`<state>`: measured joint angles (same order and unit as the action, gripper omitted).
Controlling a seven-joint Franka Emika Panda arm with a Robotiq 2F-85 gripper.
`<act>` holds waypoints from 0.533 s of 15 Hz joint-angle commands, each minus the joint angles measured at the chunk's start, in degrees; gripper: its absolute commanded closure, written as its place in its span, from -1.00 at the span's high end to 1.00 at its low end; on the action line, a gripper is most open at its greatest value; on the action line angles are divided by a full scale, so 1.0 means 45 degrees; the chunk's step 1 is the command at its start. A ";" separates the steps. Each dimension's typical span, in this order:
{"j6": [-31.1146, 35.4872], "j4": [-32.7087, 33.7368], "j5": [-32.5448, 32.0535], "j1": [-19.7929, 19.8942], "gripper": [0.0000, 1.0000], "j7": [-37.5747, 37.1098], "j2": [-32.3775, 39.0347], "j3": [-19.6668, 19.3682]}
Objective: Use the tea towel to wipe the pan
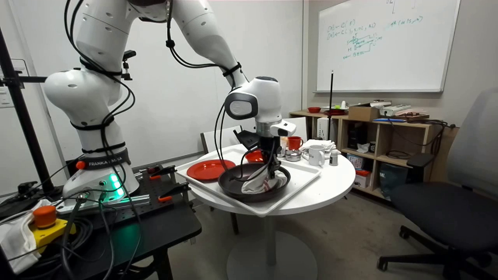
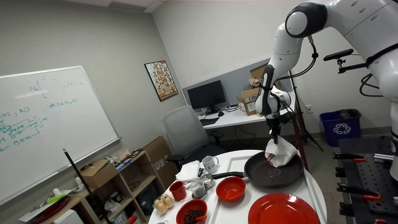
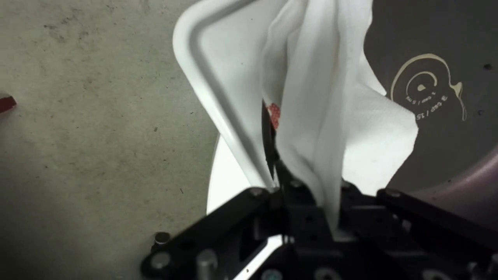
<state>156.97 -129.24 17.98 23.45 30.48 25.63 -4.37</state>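
We see a white tea towel (image 1: 256, 183), crumpled into loose folds, with reddish stripes running along part of it. In an exterior view it hangs as a soft bunch, narrow at the top and wider lower down, its stripes showing near one side of the lower part. In the wrist view its long folds draw together into a strip, while a broader flap spreads over the dark floor of the pan (image 3: 439, 151); a small red patch shows near the opposite edge.

The end effector (image 2: 275, 141) is pinching the tea towel: we see the gathered cloth caught between its two sides in the wrist view. The rest of the cloth hangs right below the tips, and in both exterior views its lower part sits in the pan, towards one side. How firmly it touches the floor of the pan, we cannot tell.

The pan is round and dark, with pale rings and small lettering printed in its middle. We see its black handle reaching out just beside a red bowl (image 2: 230, 188). The pan stands on a white tray (image 1: 305, 178), beside a red plate (image 1: 206, 170), and the tray lies on the round white table (image 1: 336, 186).
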 commanded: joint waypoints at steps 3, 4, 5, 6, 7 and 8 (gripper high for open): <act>0.1393 0.0119 -0.1660 -0.0938 -0.90 -0.1705 0.1061 0.0149; 0.1480 0.0221 -0.2020 -0.1222 -0.90 -0.2086 0.1297 0.0033; 0.1906 0.0245 -0.2290 -0.1464 -0.90 -0.2435 0.1536 -0.0059; 0.2202 0.0290 -0.2617 -0.1704 -0.90 -0.2759 0.1753 -0.0195; 0.2574 0.0312 -0.2875 -0.1885 -0.90 -0.3048 0.1931 -0.0285; 0.3019 0.0350 -0.3064 -0.1931 -0.90 -0.3200 0.2114 -0.0264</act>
<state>165.95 -128.93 7.92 16.82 19.98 32.20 -4.25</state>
